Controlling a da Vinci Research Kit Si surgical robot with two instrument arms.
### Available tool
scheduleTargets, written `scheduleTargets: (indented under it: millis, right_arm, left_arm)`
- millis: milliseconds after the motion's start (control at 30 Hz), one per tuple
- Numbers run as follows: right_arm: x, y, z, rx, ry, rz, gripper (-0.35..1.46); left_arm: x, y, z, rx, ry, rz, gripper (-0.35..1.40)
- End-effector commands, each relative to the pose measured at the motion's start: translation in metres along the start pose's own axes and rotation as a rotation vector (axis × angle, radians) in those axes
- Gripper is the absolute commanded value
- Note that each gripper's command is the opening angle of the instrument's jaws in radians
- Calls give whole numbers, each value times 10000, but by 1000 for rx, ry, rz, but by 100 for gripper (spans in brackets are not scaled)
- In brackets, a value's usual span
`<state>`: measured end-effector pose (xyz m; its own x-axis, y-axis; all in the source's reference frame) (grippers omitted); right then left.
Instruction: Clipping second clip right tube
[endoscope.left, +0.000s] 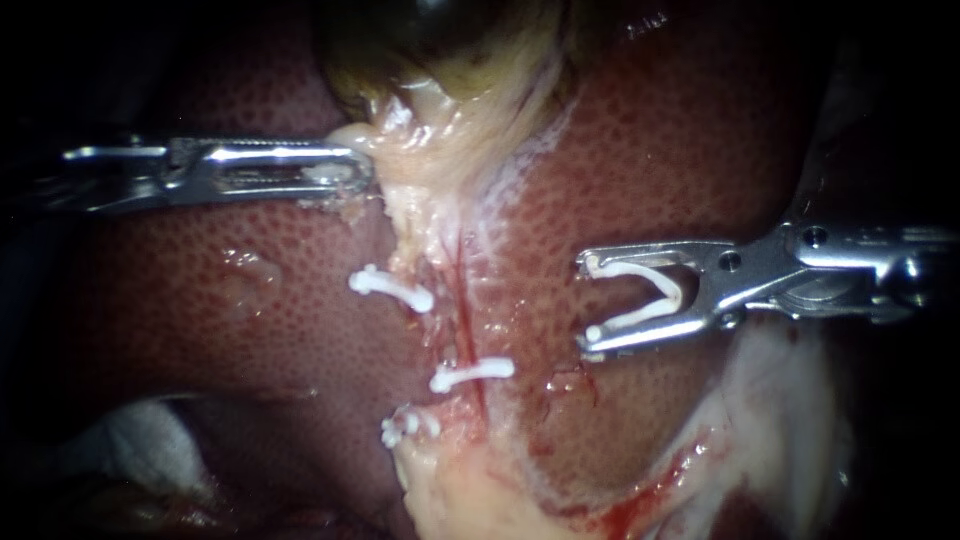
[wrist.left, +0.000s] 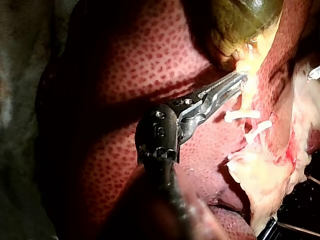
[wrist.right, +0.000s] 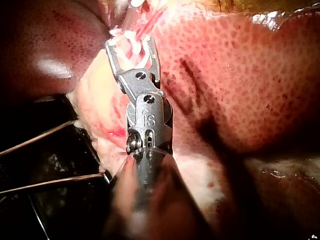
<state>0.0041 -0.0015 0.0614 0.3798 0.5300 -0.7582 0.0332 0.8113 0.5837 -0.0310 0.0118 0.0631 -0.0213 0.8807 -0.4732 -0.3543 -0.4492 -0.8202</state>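
My right instrument (endoscope.left: 588, 300) comes in from the right with its jaws wide apart, an open white clip (endoscope.left: 650, 295) seated between them and touching both. It hovers over the liver (endoscope.left: 660, 150), right of the pale tissue strip (endoscope.left: 450, 230), apart from it. A thin red tube (endoscope.left: 470, 300) runs down that strip. Three white clips sit on the strip: an upper one (endoscope.left: 392, 288), a middle one (endoscope.left: 472, 374) across the red tube, and a lowest one (endoscope.left: 408, 425). My left instrument (endoscope.left: 362, 168) is shut on pale tissue under the gallbladder (endoscope.left: 450, 40). The same grip (wrist.left: 240, 77) and the loaded jaws (wrist.right: 130, 42) show in the wrist views.
White gauze (endoscope.left: 130, 430) lies at the lower left. Pale fatty tissue (endoscope.left: 460, 495) with some blood (endoscope.left: 640, 505) lies below the clips. Thin brass-coloured rods (wrist.right: 45, 135) lie beside my right instrument's shaft.
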Motion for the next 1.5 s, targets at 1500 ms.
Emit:
scheduleTargets:
  millis: [1500]
  right_arm:
    - [-110, 30, 190, 152, -79, 162, 46]
  left_arm:
    - [-5, 13, 0, 11, 9, 9, -35]
